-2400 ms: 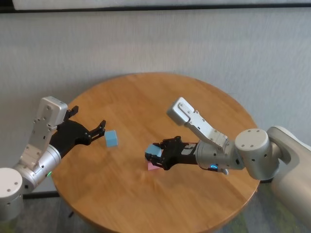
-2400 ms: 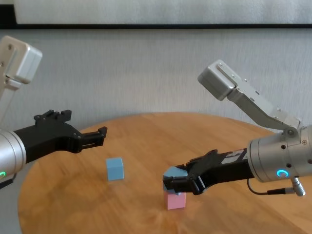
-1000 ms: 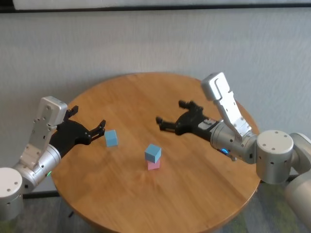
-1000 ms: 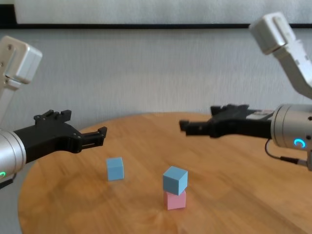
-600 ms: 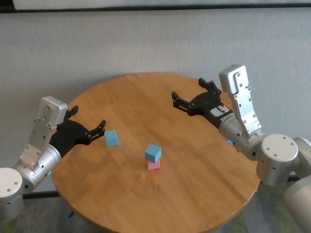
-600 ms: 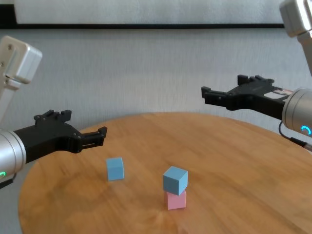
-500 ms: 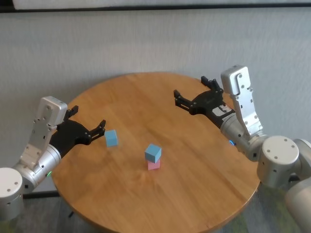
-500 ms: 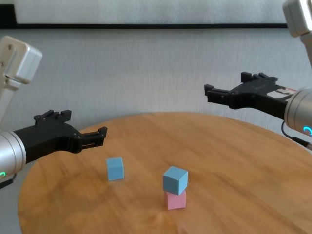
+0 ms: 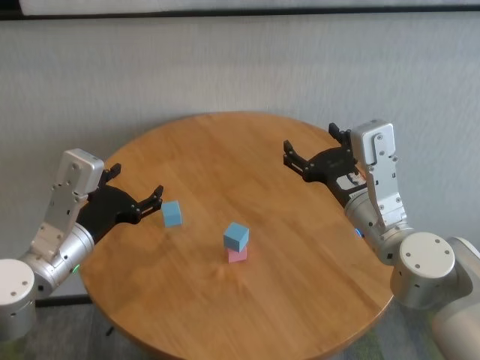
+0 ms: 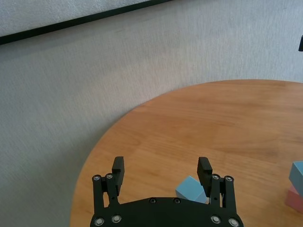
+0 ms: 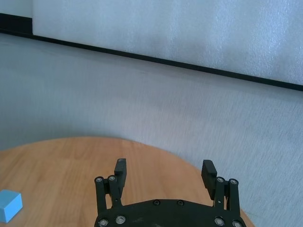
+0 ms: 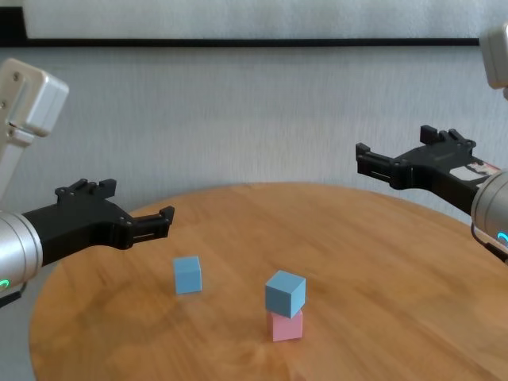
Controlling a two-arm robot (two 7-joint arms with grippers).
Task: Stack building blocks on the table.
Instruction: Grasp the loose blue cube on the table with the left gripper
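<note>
Looks like a lab / robot test setup, not a home or shop. Evidence: single round wood-grain table (image 9: 247,300) pushed close to a plain grey textured wall (image 9: 240,67), white panel (image 11: 189,28) above w/ a black trim strip (image 11: 142,57) between them. Grey floor (image 9: 67,330) under the table edge. Only props on the tabletop are small foam-looking cubes (image 12: 284,305). No furniture or decor otherwise visible.
</note>
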